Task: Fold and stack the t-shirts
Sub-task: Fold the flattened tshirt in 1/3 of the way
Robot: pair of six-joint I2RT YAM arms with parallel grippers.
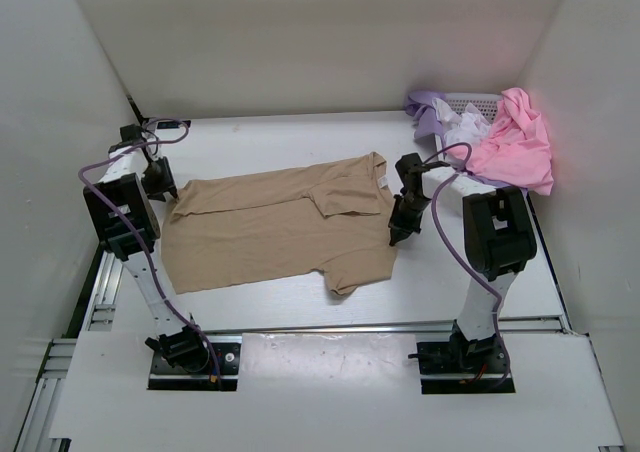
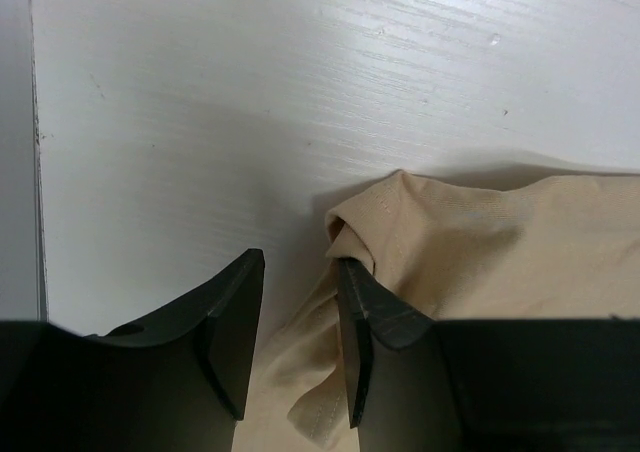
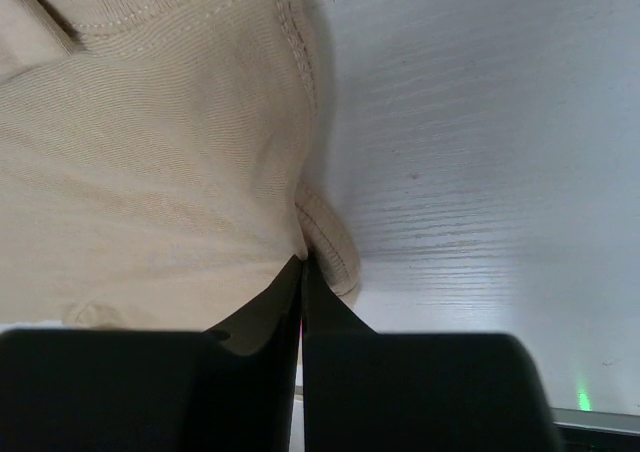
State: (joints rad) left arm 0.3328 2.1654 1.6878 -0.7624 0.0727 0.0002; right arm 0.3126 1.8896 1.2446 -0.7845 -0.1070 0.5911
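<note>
Your right gripper [image 3: 302, 262] was clamped on the right-hand edge of the tan shirt [image 1: 270, 232], which lay spread mid-table [image 1: 300, 137]; your left gripper [image 2: 300, 267] stood with jaws apart at the opposite hem; you needed that hem pinched too before lifting evenly

**Table** [image 1: 260, 307]: white, finely grained, bounded by 3 white walls [image 1: 300, 32] at the far, left and right sides. **Basket** [image 1: 478, 102]: white mesh, in the far right corner, with only part of its rim showing. **Rail** [image 1: 98, 297]: aluminium, beside the table's left edge. **Board** [image 1: 330, 392]: white, across the near edge. **Light** [image 3: 581, 400]: 1 small green glow, low in the right wrist view.
</note>
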